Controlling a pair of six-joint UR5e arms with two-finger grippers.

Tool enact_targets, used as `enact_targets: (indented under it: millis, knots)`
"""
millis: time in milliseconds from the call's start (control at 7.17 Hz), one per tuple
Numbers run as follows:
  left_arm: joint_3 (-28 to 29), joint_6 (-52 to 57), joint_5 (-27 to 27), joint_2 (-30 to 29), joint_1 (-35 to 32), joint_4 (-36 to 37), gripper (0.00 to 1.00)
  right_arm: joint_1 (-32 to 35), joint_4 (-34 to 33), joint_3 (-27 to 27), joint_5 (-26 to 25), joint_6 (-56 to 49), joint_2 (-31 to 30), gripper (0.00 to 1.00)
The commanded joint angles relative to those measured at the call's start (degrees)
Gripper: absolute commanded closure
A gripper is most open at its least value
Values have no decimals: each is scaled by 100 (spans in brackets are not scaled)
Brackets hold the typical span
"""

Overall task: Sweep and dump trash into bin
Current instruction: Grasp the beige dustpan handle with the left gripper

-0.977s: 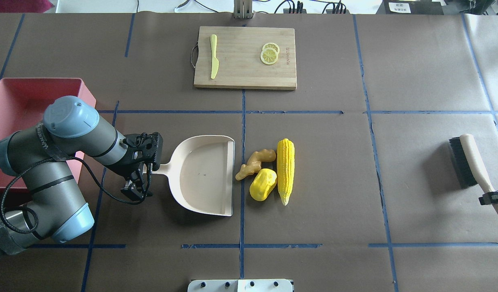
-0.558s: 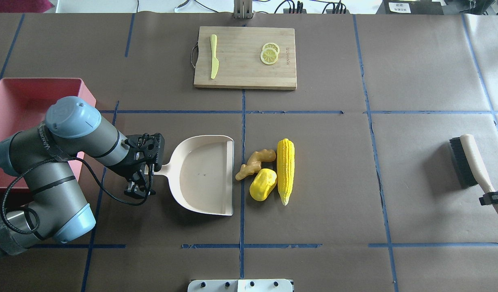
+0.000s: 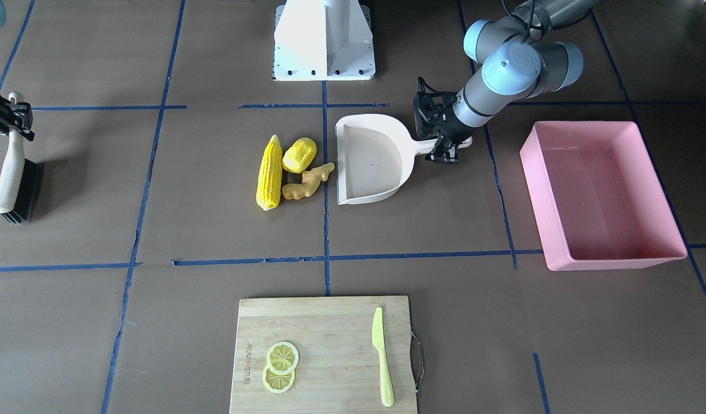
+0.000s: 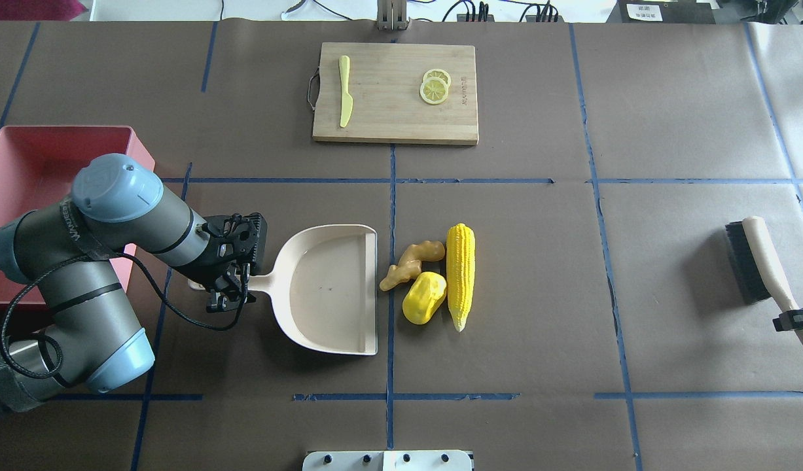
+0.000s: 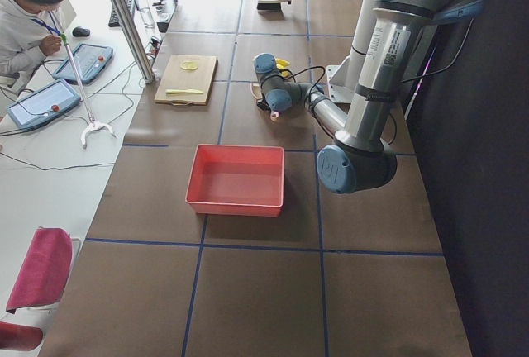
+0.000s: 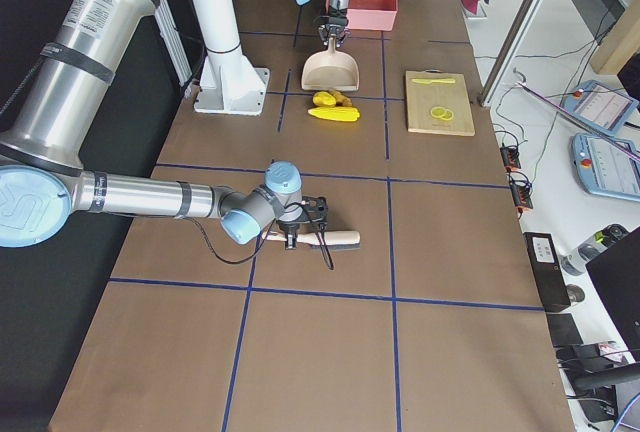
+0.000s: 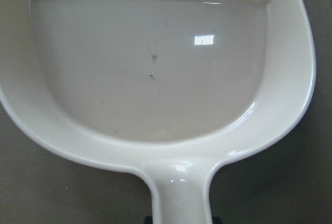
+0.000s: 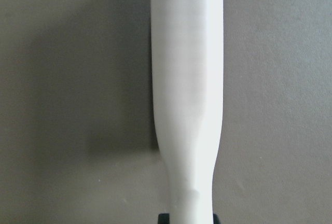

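Dustpan (image 4: 329, 288) slid slightly toward the robot's side, I log: left gripper (image 4: 228, 288) clamped on its handle, right gripper (image 4: 794, 320) clamped on brush (image 4: 761, 252), ginger root (image 4: 411, 261) beside its lip

You have a rectangular bamboo cutting board (image 4: 388, 104) lying flat at the middle of the brown paper-covered surface's (image 4: 669, 118) edge on your side. On it lie a lime-green plastic knife (image 4: 344, 91) and, well apart, two overlapping flat yellow lemon slices (image 4: 434, 88).
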Motion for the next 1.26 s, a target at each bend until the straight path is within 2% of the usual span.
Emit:
enact_targets:
  millis: [0, 558, 977, 1116]
  knots:
    - [-24, 3, 1, 17, -135, 48, 80, 6, 0, -1, -5, 0, 0, 100]
    - [-42, 30, -8, -97, -215, 505, 89, 6, 0, -1, 4, 0, -9, 100]
    - [90, 56, -8, -316, -154, 532, 91, -3, 0, 8, 4, 0, 0, 100]
    - [99, 91, 1, -447, -101, 810, 91, -3, 9, 8, 4, 0, 0, 100]
